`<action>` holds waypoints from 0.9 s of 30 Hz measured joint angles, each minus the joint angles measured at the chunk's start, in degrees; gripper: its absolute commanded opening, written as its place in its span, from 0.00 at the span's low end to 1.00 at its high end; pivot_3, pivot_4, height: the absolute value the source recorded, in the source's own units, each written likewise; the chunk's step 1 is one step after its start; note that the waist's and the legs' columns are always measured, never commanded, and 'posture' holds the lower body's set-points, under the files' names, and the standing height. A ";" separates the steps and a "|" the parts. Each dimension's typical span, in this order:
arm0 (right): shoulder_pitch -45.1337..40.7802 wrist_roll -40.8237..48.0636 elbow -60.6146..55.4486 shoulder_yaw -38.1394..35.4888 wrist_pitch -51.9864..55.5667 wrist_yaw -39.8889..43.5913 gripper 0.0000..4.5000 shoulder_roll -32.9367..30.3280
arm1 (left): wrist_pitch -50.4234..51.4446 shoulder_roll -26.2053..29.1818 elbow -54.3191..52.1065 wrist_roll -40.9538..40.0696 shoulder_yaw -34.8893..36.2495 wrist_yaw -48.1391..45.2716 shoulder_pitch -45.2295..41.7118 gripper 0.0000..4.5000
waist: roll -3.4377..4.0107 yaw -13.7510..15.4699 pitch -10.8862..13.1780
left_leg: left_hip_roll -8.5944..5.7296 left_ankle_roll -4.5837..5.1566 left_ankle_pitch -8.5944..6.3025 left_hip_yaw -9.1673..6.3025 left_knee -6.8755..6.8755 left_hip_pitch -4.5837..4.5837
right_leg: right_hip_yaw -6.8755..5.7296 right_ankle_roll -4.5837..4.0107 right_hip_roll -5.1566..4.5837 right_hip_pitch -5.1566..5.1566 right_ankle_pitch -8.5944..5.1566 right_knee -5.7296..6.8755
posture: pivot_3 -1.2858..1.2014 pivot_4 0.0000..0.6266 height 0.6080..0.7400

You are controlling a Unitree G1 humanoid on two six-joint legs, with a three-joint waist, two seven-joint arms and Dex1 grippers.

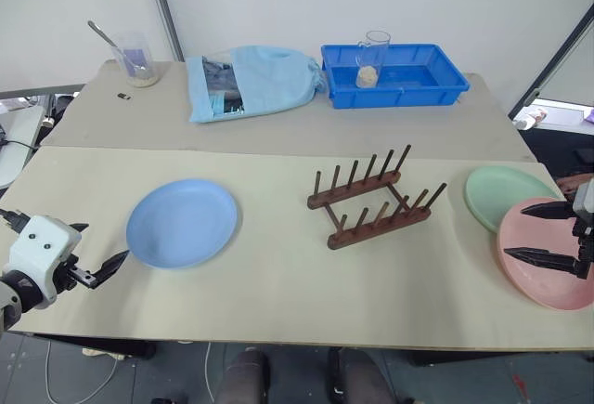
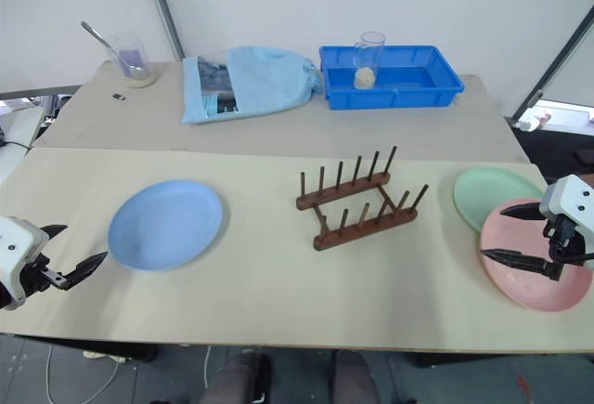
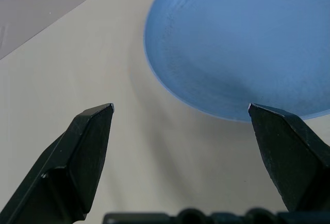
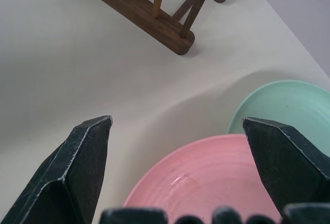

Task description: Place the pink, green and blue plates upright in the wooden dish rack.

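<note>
Lying flat at left, the blue plate (image 1: 182,223) is waiting just beyond the left gripper (image 1: 99,270), jaws apart. The wooden dish rack (image 1: 371,198) is standing empty mid-table. At right, the right gripper (image 1: 551,233), jaws apart, is hovering over the pink plate (image 1: 538,279), which is overlapping the green plate (image 1: 501,192). All 3 look rigid, smooth, likely breakable; pinching the rim seems best.

A: What is sitting along the far table (image 1: 390,125)?

B: A bright blue tray (image 1: 393,75) is holding a clear cup (image 1: 371,58), and a light blue cloth bag (image 1: 249,82) is lying just beside it.

A: And at the far left corner?

B: A clear cup with a spoon (image 1: 135,58) is standing there.
</note>
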 measured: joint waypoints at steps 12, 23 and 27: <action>-0.42 -0.38 1.29 0.82 -2.03 0.46 0.99 0.13 | -1.14 -0.08 -0.52 0.38 -0.05 -0.50 0.66 1.00 | 0.00 0.01 0.00 | 0.00 0.00 0.00 0.01 0.00 0.00 | 0.00 0.00 0.00 0.01 0.00 0.00 | 0.52 0.24 0.88; 0.13 -0.35 0.97 0.77 -2.40 -0.01 0.99 1.52 | -3.50 -0.52 -2.04 0.01 -2.08 -2.48 -1.49 1.00 | 0.00 0.02 0.00 | -0.02 0.01 0.01 0.02 0.02 0.02 | 0.01 0.00 0.01 0.05 0.00 0.00 | 0.52 0.24 0.88; 1.49 0.53 -3.98 -0.16 -1.23 -1.10 0.99 2.98 | 0.31 -3.56 -11.53 -0.27 -13.74 -0.23 -7.85 1.00 | 0.06 0.69 -0.01 | -0.08 0.01 0.02 0.01 0.10 0.00 | 0.08 0.07 0.00 0.15 0.05 -0.01 | 0.52 0.24 0.88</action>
